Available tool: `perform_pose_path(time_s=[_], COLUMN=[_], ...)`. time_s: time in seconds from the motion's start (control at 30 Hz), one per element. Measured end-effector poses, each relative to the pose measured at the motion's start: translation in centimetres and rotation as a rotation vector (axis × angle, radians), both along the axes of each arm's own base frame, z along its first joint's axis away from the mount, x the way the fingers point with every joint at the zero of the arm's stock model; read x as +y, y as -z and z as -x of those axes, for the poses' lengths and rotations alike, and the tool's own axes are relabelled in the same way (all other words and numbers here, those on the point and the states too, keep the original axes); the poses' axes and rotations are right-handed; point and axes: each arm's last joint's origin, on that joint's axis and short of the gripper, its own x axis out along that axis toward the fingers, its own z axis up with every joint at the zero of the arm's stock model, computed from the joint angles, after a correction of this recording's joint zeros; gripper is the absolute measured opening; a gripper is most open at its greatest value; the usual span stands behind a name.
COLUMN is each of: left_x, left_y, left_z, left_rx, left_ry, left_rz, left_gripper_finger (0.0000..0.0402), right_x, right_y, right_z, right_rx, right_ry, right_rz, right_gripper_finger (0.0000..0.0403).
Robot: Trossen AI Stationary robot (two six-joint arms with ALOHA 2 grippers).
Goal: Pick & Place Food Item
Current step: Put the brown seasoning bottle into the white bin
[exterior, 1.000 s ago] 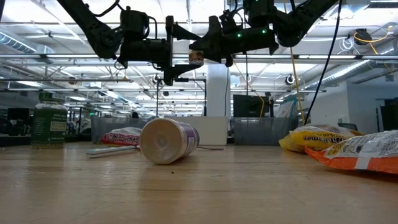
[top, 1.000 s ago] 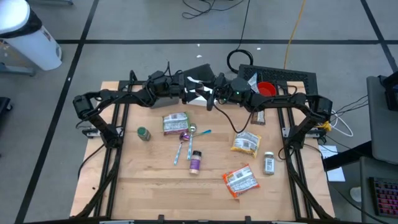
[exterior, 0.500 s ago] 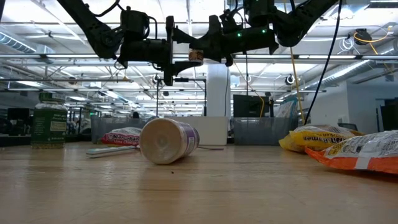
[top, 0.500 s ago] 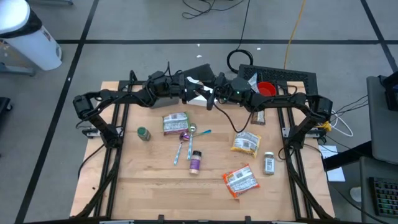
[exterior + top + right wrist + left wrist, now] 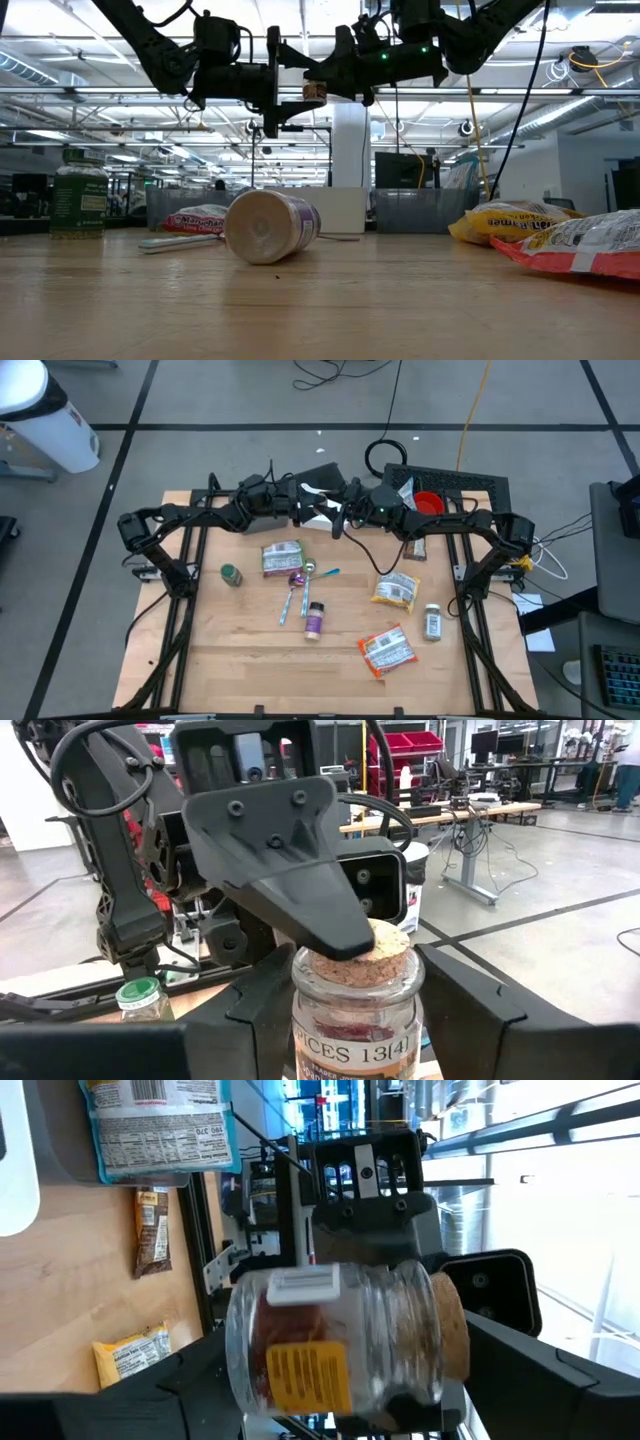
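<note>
- Very little has changed over the last second. Both arms stay raised and nose to nose over the far edge of the table [image 5: 220, 650], and only the left gripper's [image 5: 340, 1380] fingers have shifted slightly around the spice jar [image 5: 315, 92].
- The right gripper [image 5: 350, 990] is clamped on the jar's glass body and holds it in mid-air, well above the wood.
- The left gripper straddles the jar end to end, with one finger [image 5: 290, 870] resting on the cork. You cannot tell whether it has a real hold.
- That reads as a handover not yet settled. Treat the jar as the right arm's until the left plainly grips it.
- Nearest on the table lies a purple-labelled bottle [image 5: 270, 227] on its side, with an orange packet [image 5: 575, 243] and a yellow packet [image 5: 500, 222] off to one side.
- Farther back are the spoons [image 5: 185, 240], a red-printed packet [image 5: 195, 218] and an upright green-lidded jar [image 5: 80, 202].
- At the far edge sits a grey bin [image 5: 470, 485] with a red cup [image 5: 428, 503].
- Beyond lie cables [image 5: 385, 457] on the floor and a white pillar [image 5: 350, 150] under ceiling lights.
</note>
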Motion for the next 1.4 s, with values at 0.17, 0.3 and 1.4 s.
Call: perform_pose_path(time_s=[0.17,0.3,1.4], left_x=[0.14,0.22,0.61], left_y=[0.02,0.02,0.06], left_z=[0.07,0.11,0.44], left_rx=[0.001,0.001,0.008], left_ry=[-0.007,-0.01,0.024], left_rz=[0.0,0.001,-0.144], left_gripper_finger=[0.0308,0.0296,0.0267], right_x=[0.04,0.04,0.14], right_y=[0.01,0.0,0.3], right_z=[-0.01,-0.01,-0.05], right_rx=[0.0,0.001,0.035], right_ry=[-0.002,-0.002,-0.037], right_rz=[-0.001,0.001,0.011], right_gripper_finger=[0.017,0.017,0.023])
